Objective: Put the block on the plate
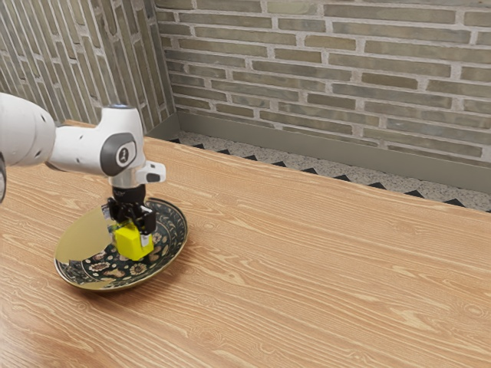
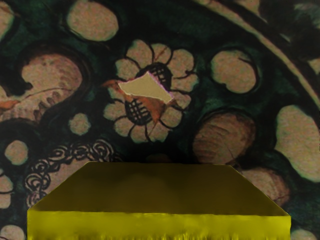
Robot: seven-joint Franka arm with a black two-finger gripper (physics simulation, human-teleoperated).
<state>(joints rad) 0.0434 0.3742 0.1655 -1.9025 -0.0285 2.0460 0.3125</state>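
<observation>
1. A bright yellow block (image 1: 134,244) wears plain, unpatterned faces, one of them shaded dark olive in the wrist view.
2. The plate (image 1: 79,234) pairs a gold rim and gold sheen with a dark green-black ground, strewn with cream and brownish-pink flowers, touches of orange, black crosshatching and curling scrollwork.
3. A black claw (image 1: 132,228) tips a white arm (image 1: 80,146) with dark grey panels.
4. Wavy, pale grain streaks the orange-tan wood of the table (image 1: 322,268).
5. Grey-brown and olive bricks, lined in pale mortar, pattern the wall (image 1: 345,65) above a grey-green baseboard (image 1: 307,142).
6. Black triangles edge the speckled grey floor (image 1: 307,165).
</observation>
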